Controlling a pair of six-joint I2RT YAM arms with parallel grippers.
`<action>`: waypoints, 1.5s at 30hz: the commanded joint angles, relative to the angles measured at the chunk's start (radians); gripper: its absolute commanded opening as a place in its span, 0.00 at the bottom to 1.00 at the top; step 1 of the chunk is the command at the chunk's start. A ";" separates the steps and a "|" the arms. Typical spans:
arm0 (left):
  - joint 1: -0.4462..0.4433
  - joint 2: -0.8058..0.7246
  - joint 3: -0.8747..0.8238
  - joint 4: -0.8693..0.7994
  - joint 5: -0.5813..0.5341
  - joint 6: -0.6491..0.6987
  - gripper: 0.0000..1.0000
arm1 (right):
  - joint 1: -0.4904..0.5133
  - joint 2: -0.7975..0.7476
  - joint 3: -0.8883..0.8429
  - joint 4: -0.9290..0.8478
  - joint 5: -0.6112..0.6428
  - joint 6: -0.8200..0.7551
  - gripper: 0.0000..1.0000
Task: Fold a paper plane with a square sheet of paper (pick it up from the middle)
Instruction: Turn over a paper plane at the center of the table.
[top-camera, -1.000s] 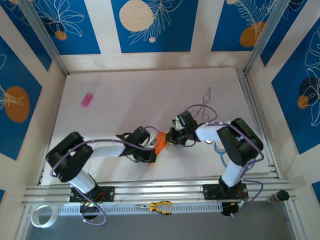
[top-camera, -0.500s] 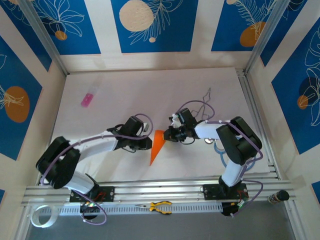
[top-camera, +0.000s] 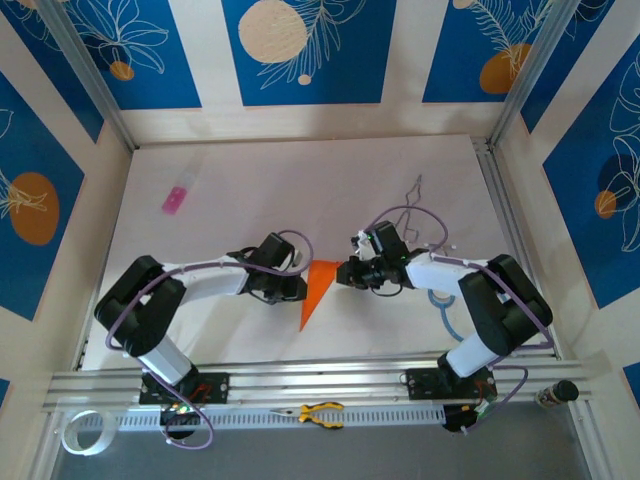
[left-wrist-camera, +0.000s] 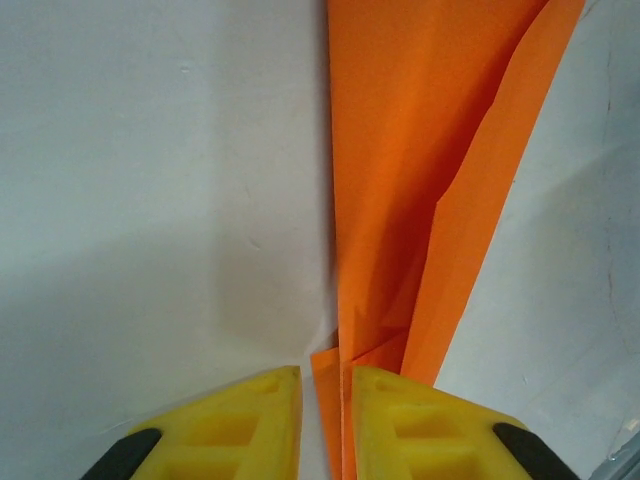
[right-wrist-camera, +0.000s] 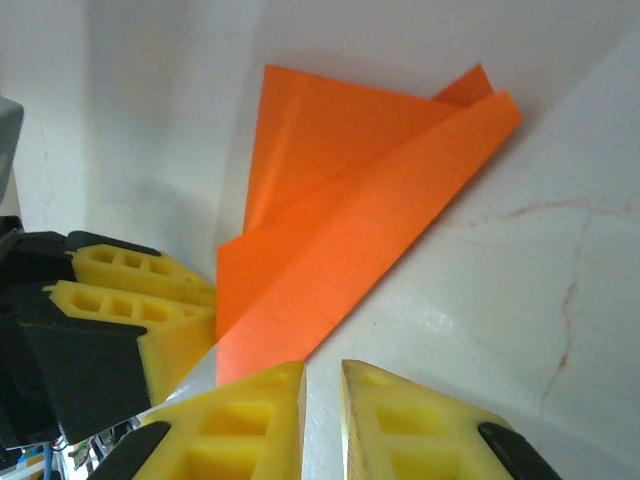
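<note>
Top external view: one paper plane (top-camera: 315, 288), a slim orange dart, lies flat near the middle of the desk (top-camera: 250, 185), between two hands. Its long axis runs from far to near and leans a little to the left. The sharp tip points toward the near edge and the arm bases. The wide tail end faces the far wall. The left wrist camera shows its folded layers as overlapping strips with creases running along its length.

The left hand (top-camera: 298, 287) sits just beside the plane's left edge. Seen from its wrist, its yellow fingers stand a narrow slit apart. A corner of the orange paper lies in that slit, and I cannot tell whether the pads touch it. The right hand (top-camera: 347, 272) sits just beside the tail end on the right. Its fingers are also only a narrow slit apart, with bare desk showing through. The paper lies just ahead of the tips, ungripped.

Farther out, one small pink object (top-camera: 176, 200) lies toward the far left, well apart from the plane. One pair of yellow-handled pliers (top-camera: 320, 412) rests on the rail between the arm bases. One white roll (top-camera: 82, 432) sits at the near left corner.
</note>
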 joint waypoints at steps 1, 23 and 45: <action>0.002 0.025 0.002 0.013 0.028 0.020 0.21 | 0.014 0.020 -0.008 0.012 -0.011 0.031 0.18; 0.003 0.049 -0.026 0.122 0.147 -0.021 0.23 | 0.042 0.179 0.011 0.088 -0.058 0.076 0.18; -0.002 0.030 -0.030 0.058 0.125 -0.045 0.24 | 0.046 0.196 0.019 0.089 -0.063 0.075 0.18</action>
